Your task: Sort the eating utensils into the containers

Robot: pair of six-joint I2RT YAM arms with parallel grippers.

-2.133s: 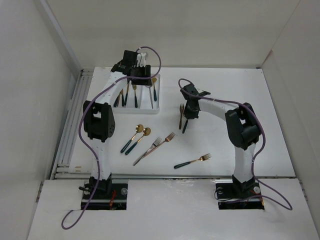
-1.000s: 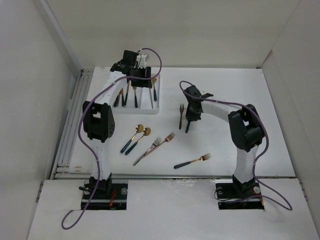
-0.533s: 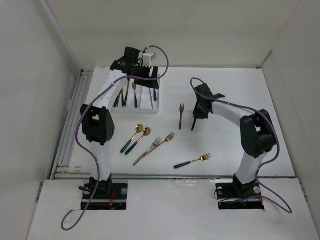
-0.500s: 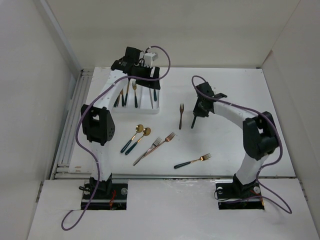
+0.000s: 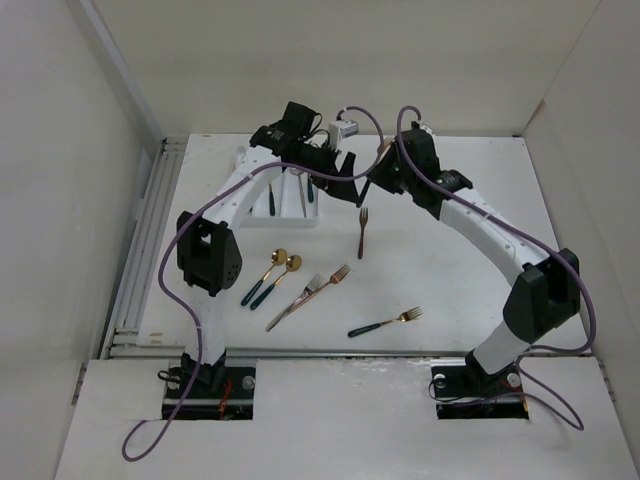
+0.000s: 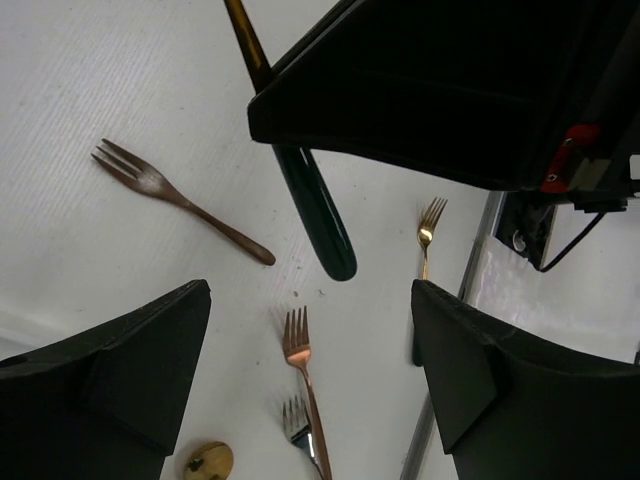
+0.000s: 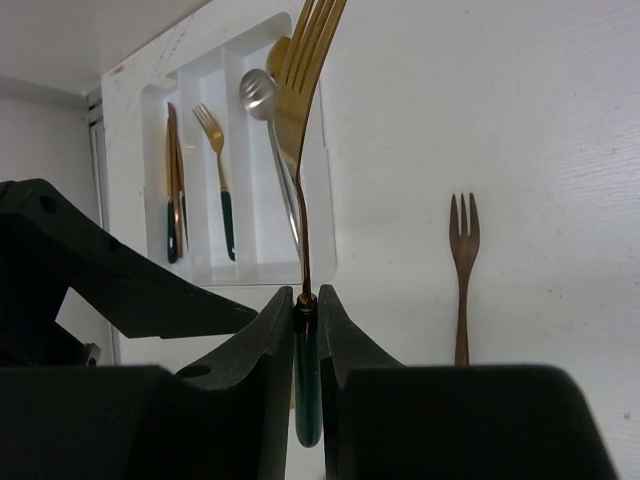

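Top external view, L arm [image 5: 225,205] and R arm [image 5: 480,225] stretched fwd, nearly meeting beside tray [image 5: 296,222], L fingers [image 6: 120,370] wide apart, empty, R fingers [image 7: 270,340] clamped on green-handled fork [image 7: 303,150].

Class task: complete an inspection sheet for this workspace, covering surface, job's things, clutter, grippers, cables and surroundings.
Surface: flat white table, no spills seen.
Job's things: white three-compartment plastic tray holds some cutlery; several loose utensils and a dark brown fork lie on the table.
Clutter: nothing seen.
Grippers: right gripper shut on a gold fork with green handle, raised near the tray; left gripper open, empty.
Cables: purple cables run along both arms.
Surroundings: white enclosure walls; metal rail at left edge.
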